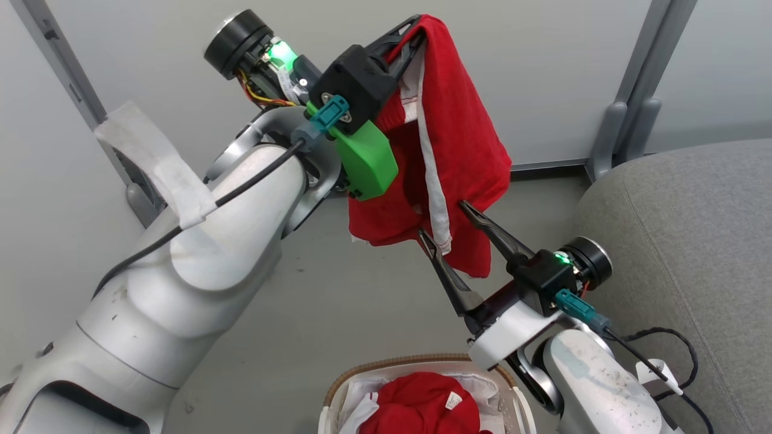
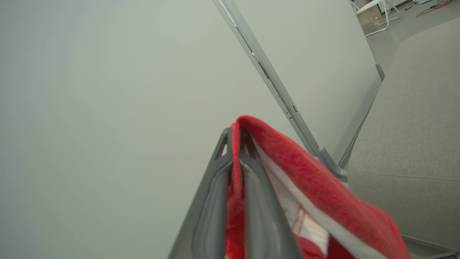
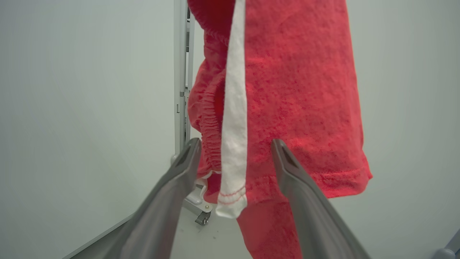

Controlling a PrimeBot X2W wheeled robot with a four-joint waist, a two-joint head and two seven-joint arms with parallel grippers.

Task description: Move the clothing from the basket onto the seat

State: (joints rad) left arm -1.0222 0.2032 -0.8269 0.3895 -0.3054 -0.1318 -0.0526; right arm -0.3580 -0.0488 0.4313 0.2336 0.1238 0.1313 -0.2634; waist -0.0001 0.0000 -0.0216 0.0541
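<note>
My left gripper [image 1: 416,27] is raised high and shut on a red garment of the clothing [image 1: 458,138], which hangs down from its fingertips with a white stripe along it. In the left wrist view the gripper [image 2: 235,131] pinches the red cloth [image 2: 316,187]. My right gripper [image 1: 443,218] is open at the garment's lower hem. In the right wrist view the gripper [image 3: 235,144] has the stripe's end [image 3: 233,180] hanging between its spread fingers. More red clothing [image 1: 422,404] lies in the basket [image 1: 362,367] at the bottom. The grey seat [image 1: 681,241] is on the right.
Pale partition panels stand behind, with grey posts [image 1: 633,90] and feet on the grey floor [image 1: 338,289]. A black cable [image 1: 669,337] lies over the seat's near edge beside my right forearm. My left forearm [image 1: 199,259] crosses the left half of the head view.
</note>
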